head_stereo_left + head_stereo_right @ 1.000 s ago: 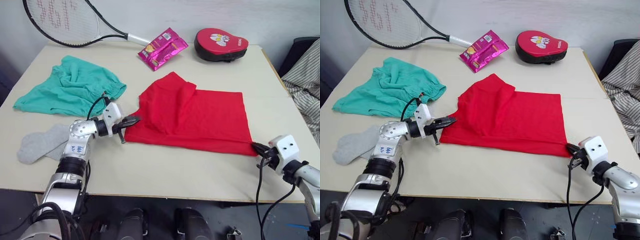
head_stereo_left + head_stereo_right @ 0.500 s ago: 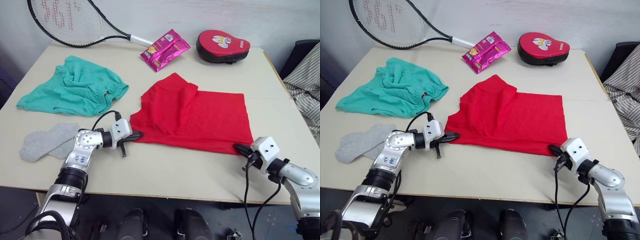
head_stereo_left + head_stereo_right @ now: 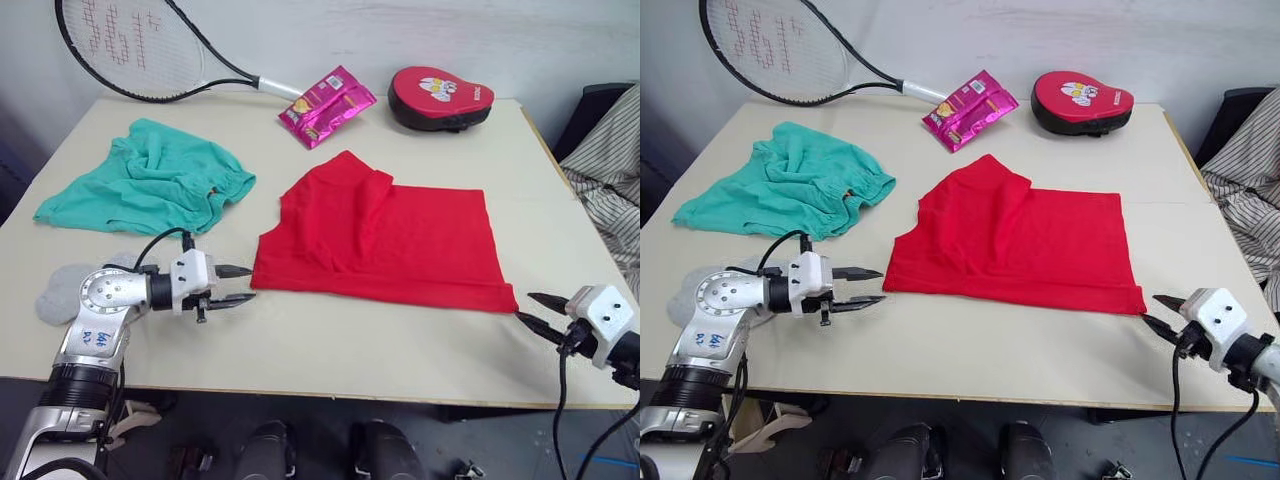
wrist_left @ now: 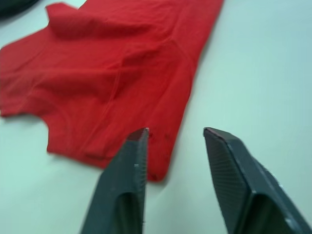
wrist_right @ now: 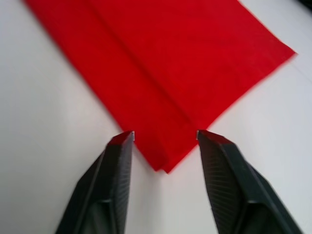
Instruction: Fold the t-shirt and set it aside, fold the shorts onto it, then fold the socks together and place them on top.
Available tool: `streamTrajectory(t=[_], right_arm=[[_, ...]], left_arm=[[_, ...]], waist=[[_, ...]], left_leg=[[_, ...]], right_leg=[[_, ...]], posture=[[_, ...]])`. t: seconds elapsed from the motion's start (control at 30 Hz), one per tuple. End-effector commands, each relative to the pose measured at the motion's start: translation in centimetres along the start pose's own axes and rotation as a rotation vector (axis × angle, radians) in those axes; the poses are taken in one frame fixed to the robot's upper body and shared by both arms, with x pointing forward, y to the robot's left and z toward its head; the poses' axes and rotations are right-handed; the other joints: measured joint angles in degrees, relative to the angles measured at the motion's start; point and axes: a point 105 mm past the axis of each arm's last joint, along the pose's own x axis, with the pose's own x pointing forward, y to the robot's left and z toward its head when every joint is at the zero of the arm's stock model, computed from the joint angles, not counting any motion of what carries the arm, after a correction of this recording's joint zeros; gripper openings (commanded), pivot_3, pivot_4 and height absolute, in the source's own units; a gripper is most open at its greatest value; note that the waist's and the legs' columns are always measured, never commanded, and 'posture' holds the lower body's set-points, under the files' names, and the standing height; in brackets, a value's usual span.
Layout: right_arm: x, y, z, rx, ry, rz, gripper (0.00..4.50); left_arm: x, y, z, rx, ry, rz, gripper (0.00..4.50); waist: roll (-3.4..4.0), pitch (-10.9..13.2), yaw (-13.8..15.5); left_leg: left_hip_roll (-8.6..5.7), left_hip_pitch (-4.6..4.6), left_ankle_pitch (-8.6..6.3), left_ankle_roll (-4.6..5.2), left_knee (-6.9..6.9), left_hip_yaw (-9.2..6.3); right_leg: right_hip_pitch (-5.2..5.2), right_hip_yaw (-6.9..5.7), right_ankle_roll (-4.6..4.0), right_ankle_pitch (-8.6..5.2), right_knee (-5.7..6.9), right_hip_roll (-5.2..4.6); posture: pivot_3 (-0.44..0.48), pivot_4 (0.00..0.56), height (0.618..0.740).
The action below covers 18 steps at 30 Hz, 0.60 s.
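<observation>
On table (image 3: 330,345), both grippers open beside t-shirt (image 3: 395,235).

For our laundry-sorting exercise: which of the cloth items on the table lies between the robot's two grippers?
The red t-shirt, spread flat mid-table. The teal shorts and grey socks lie off to the robot's left.

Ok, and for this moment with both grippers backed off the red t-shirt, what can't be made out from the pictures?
- The socks: in both eye views the left arm covers most of them, so one or two can't be told.
- The t-shirt: its underside is hidden in every view.
- The racket: its head is cut off by the top edge of the eye views.
- The striped cloth: cut off at the right edge.
</observation>
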Motion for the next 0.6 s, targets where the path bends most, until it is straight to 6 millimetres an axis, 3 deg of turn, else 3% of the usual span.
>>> streamTrajectory(t=[0.03, 0.27, 0.33, 0.53, 0.6], right_arm=[[0.1, 0.4, -0.8, -0.067, 0.068, 0.051, 2.57], [2.2, -0.3, -3.1, -0.122, 0.172, 0.064, 2.57], [2.9, -0.6, -3.1, -0.124, 0.163, 0.060, 1.99], [4.1, -0.5, -3.5, -0.117, 0.183, 0.117, 0.00], [4.2, -0.5, -3.6, -0.107, 0.186, 0.124, 0.00]], left_arm=[[1.4, 0.8, -0.1, 0.067, 0.033, 0.024, 2.62], [3.5, 2.0, -2.6, 0.075, 0.155, 0.046, 2.62], [3.6, 2.4, -3.0, 0.073, 0.178, 0.052, 2.67], [3.2, 2.5, -3.9, 0.037, 0.226, 0.018, 0.80], [3.0, 2.3, -4.1, 0.015, 0.232, 0.008, 0.20]], waist=[[0.00, 0.00, 0.11], [-0.19, -0.09, -0.30], [-0.29, -0.15, -0.26], [-0.41, -0.22, -0.37], [-0.48, -0.27, -0.41]], left_leg=[[-0.01, 0.00, 0.02, -0.02, -0.01, 0.00], [-0.03, 0.00, 0.13, -0.10, 0.03, 0.08], [-0.02, 0.07, 0.13, -0.09, 0.06, 0.07], [0.01, 0.11, 0.18, -0.16, 0.05, 0.05], [0.01, 0.11, 0.19, -0.16, 0.05, 0.05]], right_leg=[[0.00, -0.01, 0.00, 0.00, -0.01, 0.00], [0.00, -0.02, 0.03, 0.02, -0.02, 0.02], [0.07, -0.03, 0.04, 0.02, 0.00, 0.02], [0.09, -0.02, 0.03, 0.03, 0.02, 0.01], [0.09, -0.01, 0.03, 0.03, 0.02, 0.01]], posture=[[0.000, 0.150, 0.740], [0.000, 0.150, 0.740], [0.000, 0.150, 0.740], [0.000, 0.150, 0.740], [0.000, 0.150, 0.740]])
